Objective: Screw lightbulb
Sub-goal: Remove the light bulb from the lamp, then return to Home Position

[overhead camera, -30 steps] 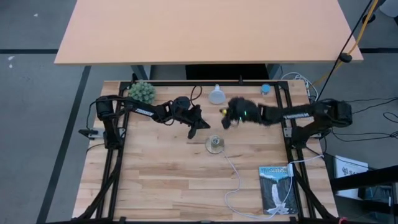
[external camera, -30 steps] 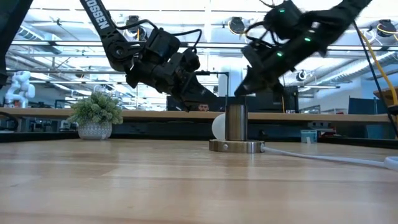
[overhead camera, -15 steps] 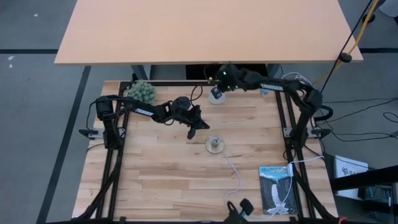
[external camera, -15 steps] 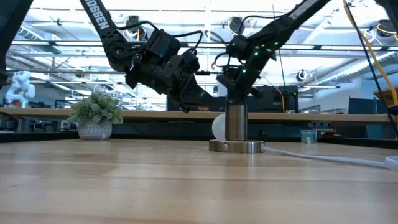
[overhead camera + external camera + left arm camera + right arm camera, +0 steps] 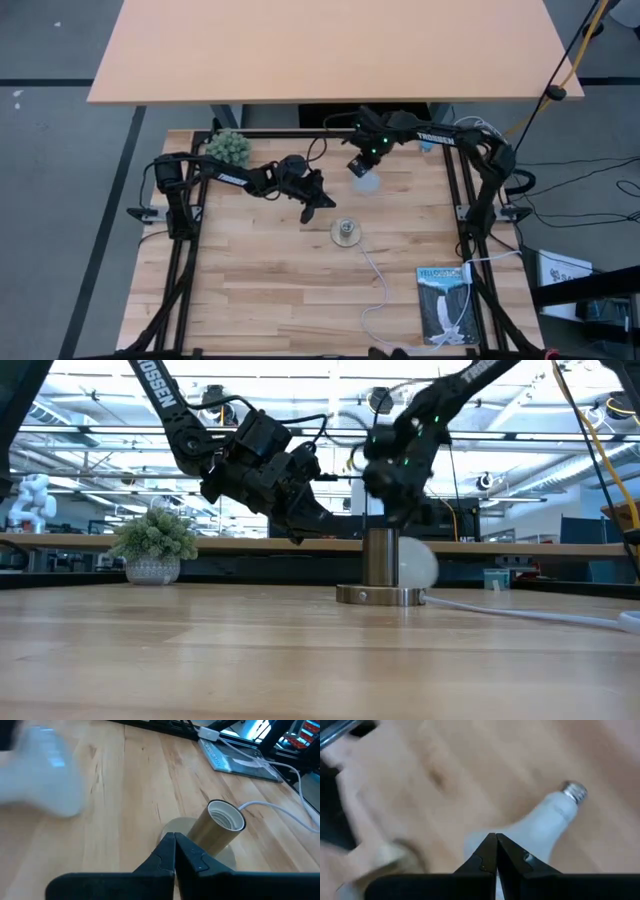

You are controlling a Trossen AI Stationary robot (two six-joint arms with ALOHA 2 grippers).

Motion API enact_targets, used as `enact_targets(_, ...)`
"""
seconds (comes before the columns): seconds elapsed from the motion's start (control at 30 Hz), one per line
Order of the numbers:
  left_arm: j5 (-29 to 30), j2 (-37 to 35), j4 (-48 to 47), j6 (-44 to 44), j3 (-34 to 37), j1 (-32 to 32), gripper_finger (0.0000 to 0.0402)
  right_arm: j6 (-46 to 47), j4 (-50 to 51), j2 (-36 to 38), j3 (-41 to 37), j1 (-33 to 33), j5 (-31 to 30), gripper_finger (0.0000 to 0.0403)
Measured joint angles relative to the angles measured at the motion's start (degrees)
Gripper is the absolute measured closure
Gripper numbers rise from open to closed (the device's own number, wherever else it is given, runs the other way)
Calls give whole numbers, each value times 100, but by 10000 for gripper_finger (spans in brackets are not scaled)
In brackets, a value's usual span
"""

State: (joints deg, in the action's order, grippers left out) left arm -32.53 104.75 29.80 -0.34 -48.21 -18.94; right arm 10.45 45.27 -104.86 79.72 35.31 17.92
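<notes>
The white lightbulb (image 5: 369, 182) lies on its side on the table, far-right of the socket (image 5: 345, 232), its screw base (image 5: 575, 791) pointing away from my right gripper. It shows right of the socket's brass tube (image 5: 378, 558) in the low view (image 5: 416, 565) and as a white blur in the left wrist view (image 5: 42, 775). My right gripper (image 5: 359, 166) is shut, its tips just over the bulb's globe (image 5: 520, 832). My left gripper (image 5: 320, 203) is shut and empty, in the air just left of the socket (image 5: 222, 822). My right gripper's shut fingertips (image 5: 495, 840) stand at the globe end of the bulb, coming from above and slanting down. Whether they touch the globe, I cannot tell. The bulb lies on the table on its side.
A small potted plant (image 5: 228, 148) stands at the far left, a small blue object (image 5: 427, 143) at the far right. The socket's white cord (image 5: 376, 280) runs toward the near edge beside a book (image 5: 443, 300). Bare wood lies left of and in front of the socket.
My right gripper has swung from beside the socket to the bulb at the far edge, then come back toward the socket. The bulb has moved with it along the table, nearer and to the right, from the left of the socket's tube to its right in the low view.
</notes>
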Motion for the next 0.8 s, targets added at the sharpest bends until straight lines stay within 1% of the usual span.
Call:
enact_targets(0.1,-118,0,-37,0,0,21,402,64,415,384,3,-184,-93,403)
enact_targets(0.2,-149,0,-73,-14,0,36,402,90,863,913,5,-392,-567,403)
enact_targets(0.3,-149,-83,-169,-61,2,59,402,178,1238,1629,5,-628,-950,403)
enact_targets(0.4,-117,-467,-560,-57,2,97,402,240,1484,2436,-51,-1004,-1287,403)
enact_targets(0.47,131,-864,-1051,61,2,177,402,279,1458,3082,-290,-1370,-1428,403)
enact_targets(0.53,612,-1354,-1661,263,2,307,402,508,1300,3748,-681,-1765,-1613,403)
enact_targets(0.63,1358,-2190,-2320,519,2,560,402,1070,699,4803,-1657,-2439,-2004,403)
enact_targets(0.73,1972,-3011,-3008,605,2,800,402,1415,-515,5761,-2921,-3111,-2114,403)
enact_targets(0.8,2486,-3571,-3575,589,2,960,402,1549,-1432,6243,-3711,-3521,-2112,403)
